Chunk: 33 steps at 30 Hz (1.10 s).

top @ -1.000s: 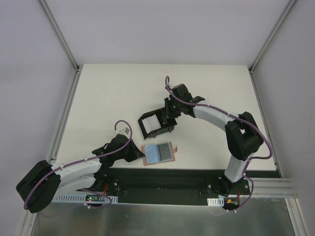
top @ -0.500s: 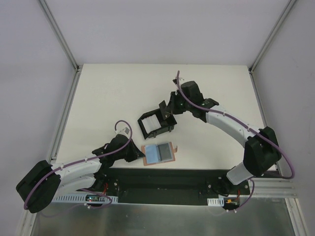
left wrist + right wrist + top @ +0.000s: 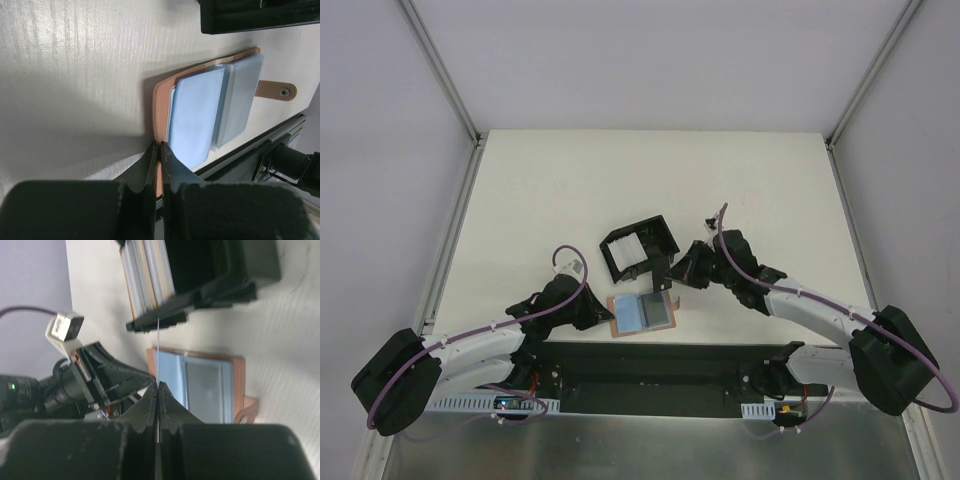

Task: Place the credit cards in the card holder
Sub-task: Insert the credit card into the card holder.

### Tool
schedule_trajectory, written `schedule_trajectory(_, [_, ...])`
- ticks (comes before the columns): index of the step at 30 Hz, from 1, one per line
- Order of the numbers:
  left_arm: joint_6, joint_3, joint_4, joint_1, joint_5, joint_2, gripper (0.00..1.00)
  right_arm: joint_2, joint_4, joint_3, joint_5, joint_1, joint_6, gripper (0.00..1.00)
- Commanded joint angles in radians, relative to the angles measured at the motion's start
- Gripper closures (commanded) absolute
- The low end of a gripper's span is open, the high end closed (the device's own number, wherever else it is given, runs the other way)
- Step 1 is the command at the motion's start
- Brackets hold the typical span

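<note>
The tan card holder (image 3: 667, 300) lies open near the table's front edge, with a light blue plastic sleeve (image 3: 197, 115) and a grey one (image 3: 240, 100) on its inside. My left gripper (image 3: 604, 317) is shut on the holder's left edge (image 3: 157, 105), its jaws pinching the tan rim. My right gripper (image 3: 158, 386) is shut on a credit card (image 3: 158, 347), seen edge-on as a thin pale line. It hangs just above and right of the holder (image 3: 239, 385), between the holder and the black box.
A black box frame (image 3: 638, 247) holding upright white cards (image 3: 147, 272) stands just behind the holder. The holder's snap tab (image 3: 277, 91) sticks out to the right. A black rail (image 3: 650, 360) runs along the table's near edge, close under the holder.
My right arm has swung from the black box toward the front, coming down beside the holder's right side with a card in its jaws. The left arm and holder have stayed put.
</note>
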Motion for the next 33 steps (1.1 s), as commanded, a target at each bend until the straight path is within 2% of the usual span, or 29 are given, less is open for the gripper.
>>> schedule_trajectory(1, [0.001,-0.013,-0.011,0.007,0.002,-0.003,1.00,-0.073,0.139,-0.064,0.008,0.073,0.032,1.00])
schedule_trajectory(5, [0.007,-0.010,-0.011,0.007,0.004,0.004,1.00,-0.023,0.159,-0.106,0.008,0.131,-0.016,1.00])
schedule_trajectory(14, [-0.004,-0.011,-0.011,0.007,0.009,0.010,1.00,0.141,0.396,-0.187,0.028,0.210,0.009,1.00])
schedule_trajectory(25, [-0.007,-0.016,-0.013,0.007,0.012,0.011,1.00,0.315,0.636,-0.239,0.023,0.231,0.041,1.00])
schedule_trajectory(33, [-0.010,-0.016,-0.019,0.007,0.009,0.008,1.00,0.338,0.648,-0.250,0.029,0.230,0.045,1.00])
